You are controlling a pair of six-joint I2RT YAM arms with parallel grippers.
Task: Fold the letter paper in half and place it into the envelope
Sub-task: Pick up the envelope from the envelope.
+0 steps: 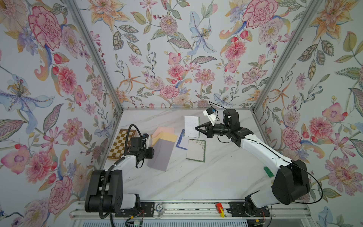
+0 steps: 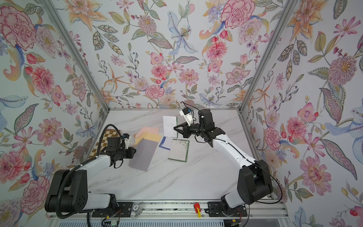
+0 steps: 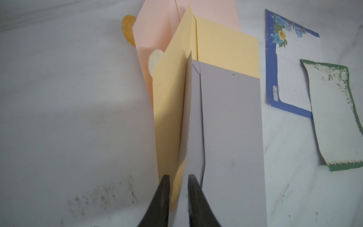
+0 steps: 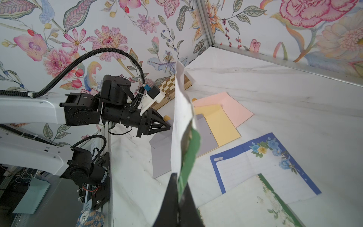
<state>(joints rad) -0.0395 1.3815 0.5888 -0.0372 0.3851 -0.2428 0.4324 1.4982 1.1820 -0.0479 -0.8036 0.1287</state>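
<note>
Right gripper [image 1: 196,128] clamped shut on letter paper [image 1: 191,125] held aloft, left gripper [image 3: 178,176] narrowly straddled grey envelope [image 3: 231,127] flap, grip unclear.

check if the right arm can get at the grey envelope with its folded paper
Likely yes: the right gripper holds the paper in the air, and only flat sheets lie between it and the grey envelope. The left gripper at the raised flap may crowd the mouth.

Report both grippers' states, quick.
Left gripper: nearly closed around the raised flap of the grey envelope; actual grip cannot be told.
Right gripper: closed, holding the letter paper in the air.
</note>
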